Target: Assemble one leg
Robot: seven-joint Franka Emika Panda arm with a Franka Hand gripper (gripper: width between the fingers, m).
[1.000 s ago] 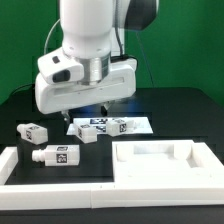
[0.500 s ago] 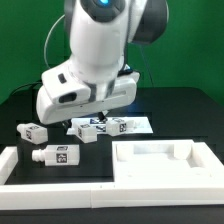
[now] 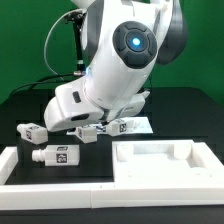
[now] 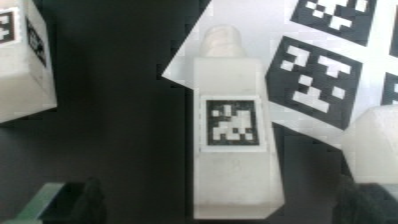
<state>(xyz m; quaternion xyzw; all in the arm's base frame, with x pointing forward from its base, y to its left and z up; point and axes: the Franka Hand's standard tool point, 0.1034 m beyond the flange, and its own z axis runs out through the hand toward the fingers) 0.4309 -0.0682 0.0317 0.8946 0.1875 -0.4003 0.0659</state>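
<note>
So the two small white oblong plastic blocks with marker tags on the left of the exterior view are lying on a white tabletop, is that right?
Not quite: the tabletop is black, not white. The exterior view shows it. There, the farther small white oblong plastic block with a marker tag and the nearer block of the same kind both lie on that black surface at that view's left.

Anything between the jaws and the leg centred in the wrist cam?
Nothing visible. In the wrist view the leg lies uncovered, its narrow tip over the marker board. A neighbouring leg and a blurred white piece flank it, both apart. Jaws' spread: cannot tell.
</note>
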